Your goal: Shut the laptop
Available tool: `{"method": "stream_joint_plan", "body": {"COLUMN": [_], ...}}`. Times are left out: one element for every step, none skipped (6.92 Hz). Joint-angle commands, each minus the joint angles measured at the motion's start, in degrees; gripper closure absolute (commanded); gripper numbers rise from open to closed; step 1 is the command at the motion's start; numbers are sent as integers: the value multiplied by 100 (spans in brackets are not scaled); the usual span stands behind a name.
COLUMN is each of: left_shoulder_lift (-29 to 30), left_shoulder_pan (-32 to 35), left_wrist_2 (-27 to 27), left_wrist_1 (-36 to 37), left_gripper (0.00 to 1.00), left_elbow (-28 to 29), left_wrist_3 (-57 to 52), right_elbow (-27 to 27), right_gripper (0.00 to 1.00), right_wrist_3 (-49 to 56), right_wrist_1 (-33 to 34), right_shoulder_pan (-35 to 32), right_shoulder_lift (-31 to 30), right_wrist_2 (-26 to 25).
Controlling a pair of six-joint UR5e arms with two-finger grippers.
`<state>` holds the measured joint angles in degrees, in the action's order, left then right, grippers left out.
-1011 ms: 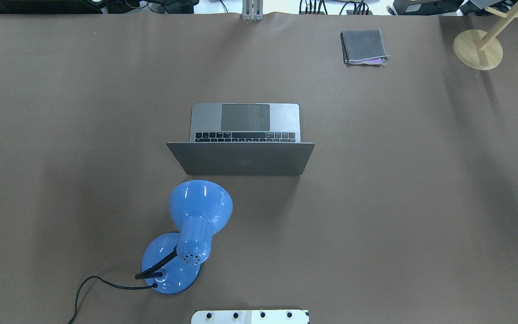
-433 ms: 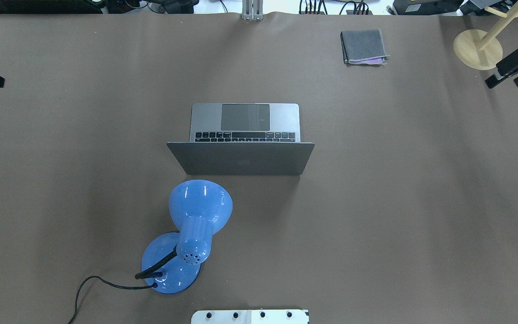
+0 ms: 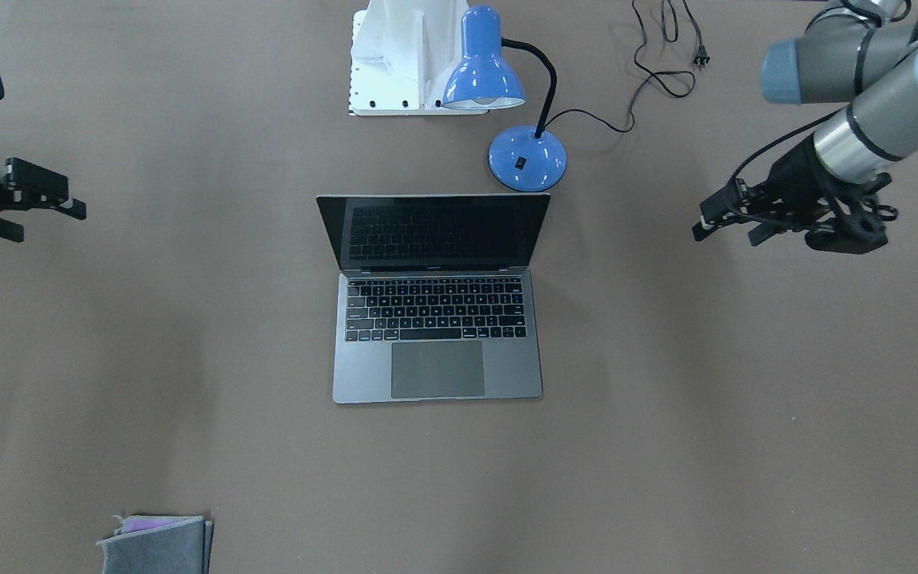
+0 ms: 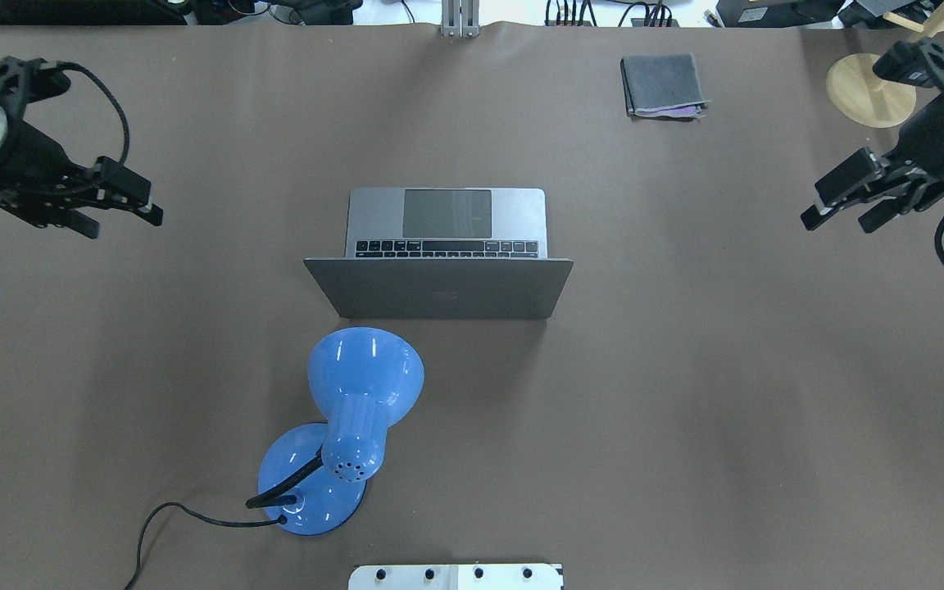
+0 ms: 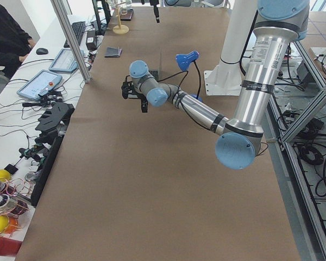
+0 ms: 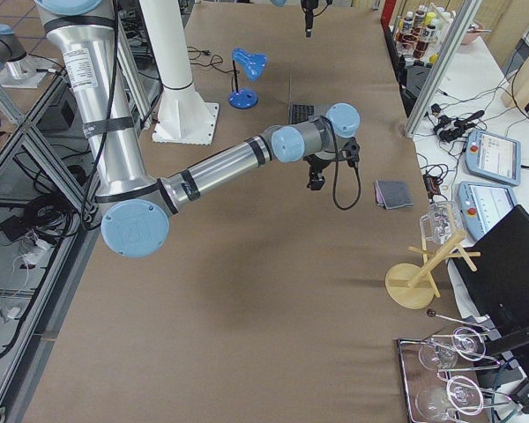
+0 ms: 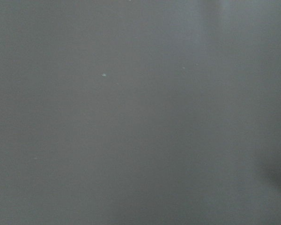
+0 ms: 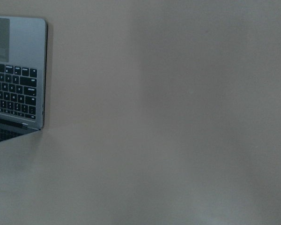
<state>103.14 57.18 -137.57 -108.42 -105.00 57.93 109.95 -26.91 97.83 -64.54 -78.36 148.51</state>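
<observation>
Hanging above the table (image 4: 685, 426), the left gripper (image 4: 118, 223) and right gripper (image 4: 837, 223) both gape with nothing held, each well apart from the laptop (image 3: 437, 319). It stands open mid-table between them, brown table stretching off both side edges, a blue lamp (image 4: 364, 377) near the lid's back.

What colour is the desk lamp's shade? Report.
Bell-shaped lamp shade: glossy blue; clearest in exterior front-facing view.
</observation>
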Motion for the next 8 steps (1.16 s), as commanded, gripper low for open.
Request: {"method": "stream_joint_plan", "body": {"left_shoulder_lift": [292, 337, 338, 338, 338, 495, 661, 802], "left_shoulder_pan": [-618, -777, -953, -1085, -1234, -1419, -1699, -2032], "left_wrist_2": [28, 107, 229, 257, 361, 414, 606, 991], "left_wrist_1": [-276, -276, -276, -276, -276, -276, -276, -276], "left_gripper": [1, 1, 1, 1, 1, 1, 2, 2], "left_elbow": [-47, -99, -186, -231, -327, -371, -381, -372], "left_wrist_3": [1180, 1359, 1552, 1693, 1834, 2149, 2491, 2747], "right_elbow": [395, 369, 352, 360, 360, 343, 334, 308], "right_gripper": [0, 0, 0, 1, 1, 1, 1, 3], "right_wrist_3": [-1503, -2241, -2892, -3421, -3948, -4388, -4715, -4840], "right_wrist_1": [-594, -1208, -1675, -1967, -2266, -2469, -2488, -2488], "right_shoulder_pan": [851, 1194, 1485, 1775, 2117, 2460, 2751, 2962], "right_shoulder_lift": [-39, -39, -39, 14, 127, 311, 583, 716], "right_wrist_2": [-339, -610, -761, -858, -1120, -1410, -1726, -1955]}}
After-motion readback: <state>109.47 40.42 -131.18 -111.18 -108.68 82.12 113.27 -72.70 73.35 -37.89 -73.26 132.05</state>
